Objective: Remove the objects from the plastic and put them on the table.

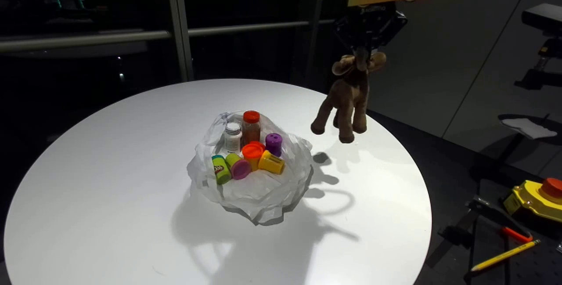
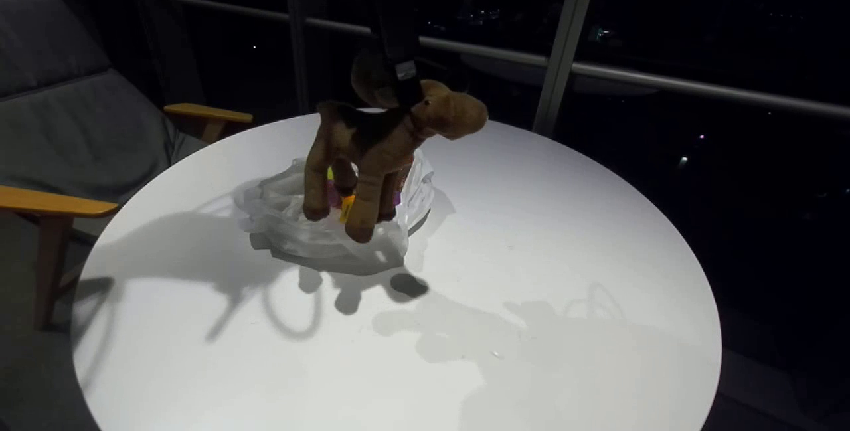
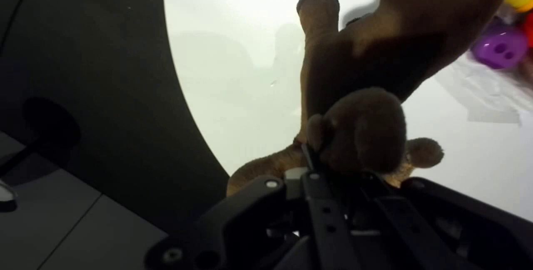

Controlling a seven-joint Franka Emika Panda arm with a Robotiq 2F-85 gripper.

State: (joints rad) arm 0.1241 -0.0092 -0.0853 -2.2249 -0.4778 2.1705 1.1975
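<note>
Hanging above the table (image 1: 109, 188), the animal (image 1: 347, 96) was held by the gripper (image 1: 367, 51), whose fingers were clenched on it at the neck, close to the head. In an exterior view its muzzle (image 2: 465, 115) pointed right and its rump left, so the long axis of the body ran left to right there, nearly level, back uppermost, with the legs hanging down and the feet apart from the table. In an exterior view it hung to the right of the bag (image 1: 263, 208), its muzzle not to be made out. In the wrist view the body stretched aslant from the fingers toward the upper right. The bag lay crumpled and spread, holding a bottle (image 1: 251, 132) upright with its red cap on top, a white jar (image 1: 232, 140) at the bottle's left and a purple piece (image 1: 274, 145) to its right. Nearer, a yellow tub (image 1: 272, 163) was tipped toward the right, a pink-lidded tub (image 1: 239, 168) turned its lid to the near side, and a teal-lidded tub (image 1: 221, 173) leaned a little at the left.
</note>
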